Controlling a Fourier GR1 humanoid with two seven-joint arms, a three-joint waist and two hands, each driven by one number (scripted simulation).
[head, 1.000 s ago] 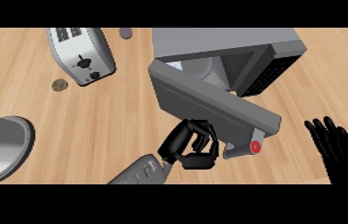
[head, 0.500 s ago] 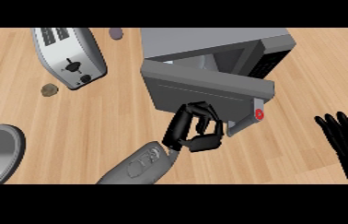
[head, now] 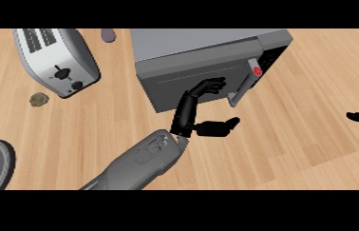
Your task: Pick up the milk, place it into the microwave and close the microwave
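Since the earlier frame the microwave [head: 203,66] door has swung nearly shut, leaving only a narrow gap at its handle side, and the left hand [head: 194,109] has followed it in with its fingers [head: 210,86] now laid against the door face. Largest in view is the wooden desk [head: 294,130], which carries everything. On it the grey microwave stands at the top centre, a red button on its handle edge. A silver toaster [head: 56,59] lies well to its left, tilted. The grey left forearm comes up from the lower edge. Its hand is open, fingers stretched to the door and thumb spread toward the right, holding nothing. At the right edge only a black tip of the right hand [head: 353,115] shows, so whether its fingers are spread cannot be told. The milk is not visible from here. A small brown disc [head: 38,99] sits on the desk just below the toaster.
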